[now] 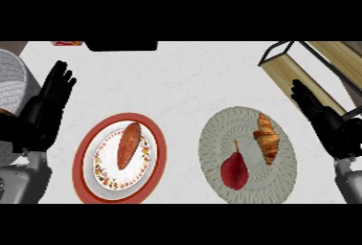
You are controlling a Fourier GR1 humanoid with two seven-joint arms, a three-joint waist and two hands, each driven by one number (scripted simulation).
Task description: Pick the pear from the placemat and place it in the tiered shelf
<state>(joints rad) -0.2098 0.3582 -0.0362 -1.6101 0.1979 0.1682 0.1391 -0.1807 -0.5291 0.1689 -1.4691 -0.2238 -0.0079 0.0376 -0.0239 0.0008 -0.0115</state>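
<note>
Seen from the head view: a dark red pear (pixel 234 171) lies on the round grey placemat (pixel 216 139) toward the counter's (pixel 184 81) near edge, just beside a croissant (pixel 267 138), stem pointing away. Likely smooth, light and easily bruised, it is best taken around its broad lower body. Both the right hand (pixel 326 125) and the left hand (pixel 44 106) rest open, fingers straight. The tiered shelf (pixel 300 67) stands at the far right corner.

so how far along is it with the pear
Nothing looks done yet: the red pear lies on the round grey placemat beside the croissant. Nothing is in hand: the right robot hand and left robot hand are both open, touching nothing. Left: grasp the pear and carry it to the wooden tiered shelf.
</note>
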